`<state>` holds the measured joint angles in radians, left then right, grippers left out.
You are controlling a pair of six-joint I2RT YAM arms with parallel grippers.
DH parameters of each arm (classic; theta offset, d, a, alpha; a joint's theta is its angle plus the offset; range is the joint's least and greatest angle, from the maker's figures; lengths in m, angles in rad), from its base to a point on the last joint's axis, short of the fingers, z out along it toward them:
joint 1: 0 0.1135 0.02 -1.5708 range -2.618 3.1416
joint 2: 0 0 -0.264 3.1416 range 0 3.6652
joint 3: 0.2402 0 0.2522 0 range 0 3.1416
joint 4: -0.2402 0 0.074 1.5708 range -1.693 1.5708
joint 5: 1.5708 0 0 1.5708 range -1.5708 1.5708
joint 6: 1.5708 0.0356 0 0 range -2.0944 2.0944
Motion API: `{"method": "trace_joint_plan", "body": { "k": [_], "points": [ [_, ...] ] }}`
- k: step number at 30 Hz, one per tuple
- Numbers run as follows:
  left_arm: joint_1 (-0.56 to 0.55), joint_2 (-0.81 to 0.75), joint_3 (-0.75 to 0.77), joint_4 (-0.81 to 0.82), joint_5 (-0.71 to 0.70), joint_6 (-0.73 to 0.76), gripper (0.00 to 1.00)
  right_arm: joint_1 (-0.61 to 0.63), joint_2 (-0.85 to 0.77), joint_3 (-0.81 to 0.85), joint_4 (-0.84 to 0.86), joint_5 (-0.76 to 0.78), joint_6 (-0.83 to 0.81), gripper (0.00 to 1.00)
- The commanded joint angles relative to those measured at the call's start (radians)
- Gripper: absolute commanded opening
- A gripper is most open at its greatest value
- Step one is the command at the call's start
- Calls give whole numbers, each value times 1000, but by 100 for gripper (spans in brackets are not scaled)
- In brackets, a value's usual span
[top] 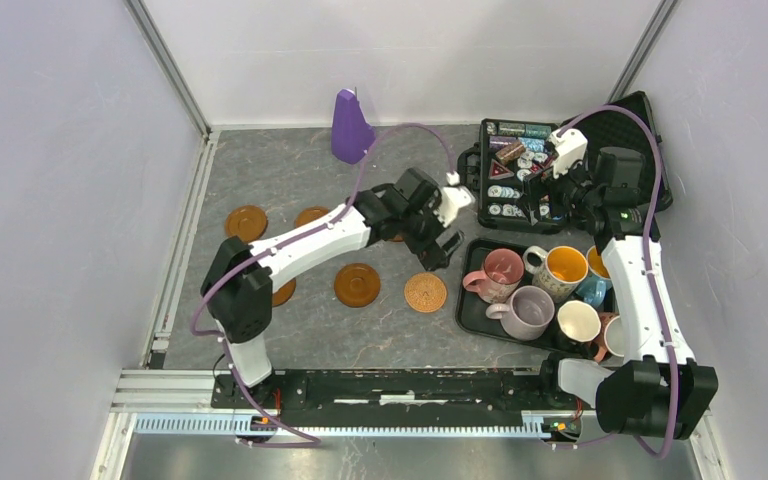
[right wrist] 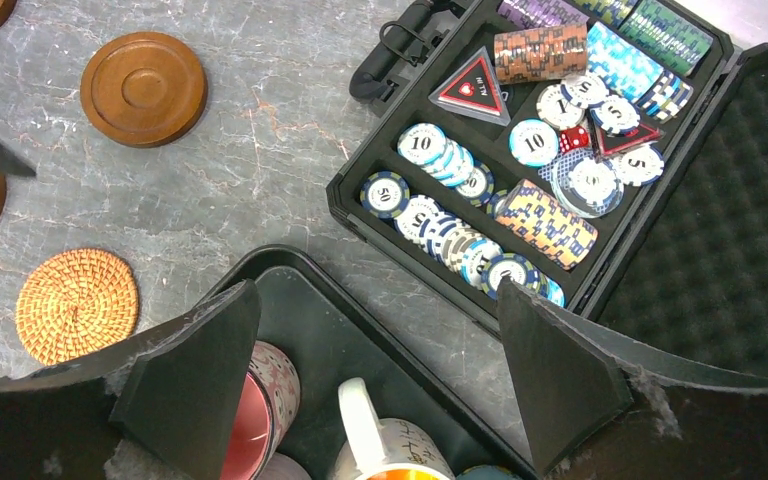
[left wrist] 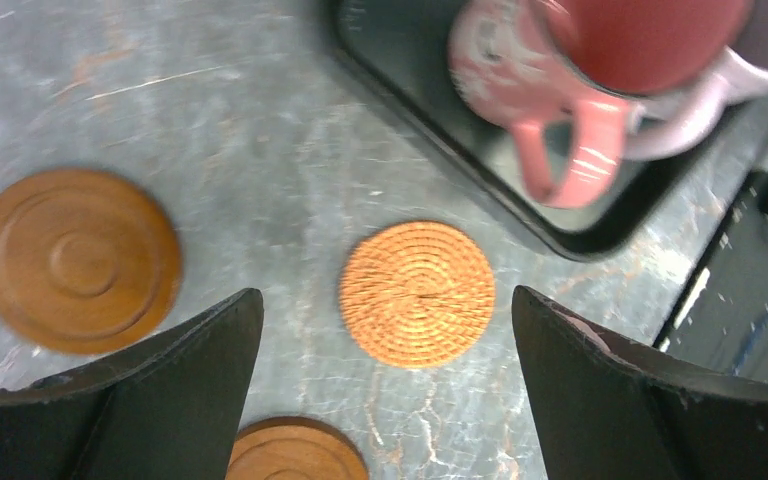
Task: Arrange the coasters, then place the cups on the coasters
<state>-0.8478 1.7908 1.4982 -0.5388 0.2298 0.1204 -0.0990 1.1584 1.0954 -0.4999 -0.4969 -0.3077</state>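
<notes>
The orange-brown woven coaster (top: 425,292) lies flat just left of the black tray (top: 467,310). My left gripper (top: 442,248) hangs open above it, nothing between its fingers. In the left wrist view the woven coaster (left wrist: 417,292) shows between the spread jaws of the left gripper (left wrist: 385,295), with dark brown coasters (left wrist: 78,258) (left wrist: 295,452) beside it. More brown coasters (top: 357,284) (top: 247,222) lie to the left. The cups stand in the tray: pink (top: 503,270), lilac (top: 528,312), white with orange inside (top: 565,268). My right gripper (right wrist: 377,290) is open and empty above the open poker-chip case.
An open black case of poker chips (top: 520,175) lies behind the tray, under the right wrist. A purple cone-shaped object (top: 350,127) stands at the back. The left arm's forearm covers part of a brown coaster (top: 284,293). Walls close in on both sides.
</notes>
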Motion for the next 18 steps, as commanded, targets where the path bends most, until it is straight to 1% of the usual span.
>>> {"method": "trace_joint_plan", "body": {
  "k": [1,4,9,13,16,18],
  "points": [
    [-106,14,7,-24,56,123,100,-1,-31,39,1,-20,-8,95],
    [-123,69,52,-12,12,87,93,-2,-36,35,6,-20,0,95],
    [-154,138,81,55,1,68,79,-2,-39,36,18,-25,16,95],
    [-196,199,112,85,-18,61,74,-4,-35,45,20,-20,18,95],
    [-199,237,143,107,-53,31,67,-4,-34,44,26,-21,24,95],
    [-198,262,166,108,-60,26,65,-5,-34,42,29,-22,25,95]
  ]
}}
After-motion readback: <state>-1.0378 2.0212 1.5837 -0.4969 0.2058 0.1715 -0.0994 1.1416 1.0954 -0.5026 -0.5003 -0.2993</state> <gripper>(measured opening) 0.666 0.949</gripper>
